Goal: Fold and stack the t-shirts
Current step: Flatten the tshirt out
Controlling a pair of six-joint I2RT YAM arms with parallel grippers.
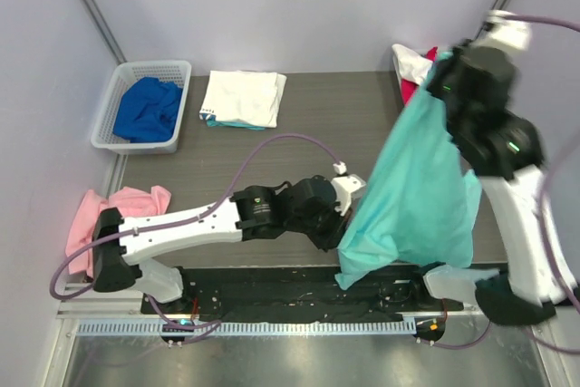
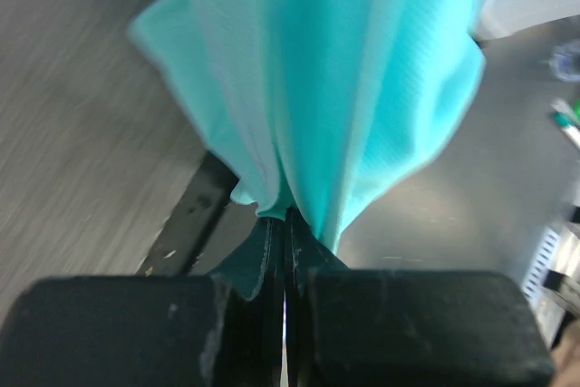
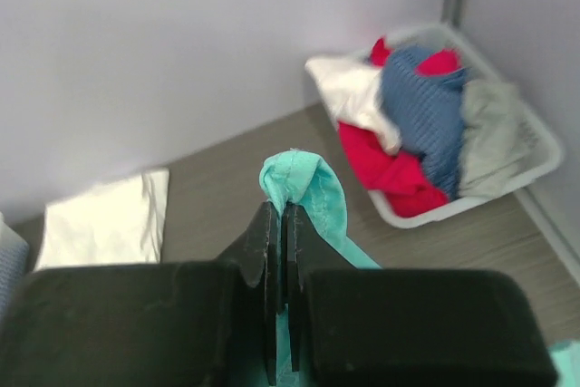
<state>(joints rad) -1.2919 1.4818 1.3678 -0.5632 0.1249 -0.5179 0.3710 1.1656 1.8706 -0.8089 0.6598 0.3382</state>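
Bright, even light, soft shadows; the left wrist view blurs the mint-green t-shirt (image 2: 344, 88) close up.

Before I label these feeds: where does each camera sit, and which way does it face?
Top external: above, behind the bases, looking down at the table; both arms show.
Left wrist: on the left arm, facing the mint-green t-shirt pinched in the left gripper.
Right wrist: on the raised right arm, facing the basket beyond the right gripper.
Shared: that t-shirt, in all three.
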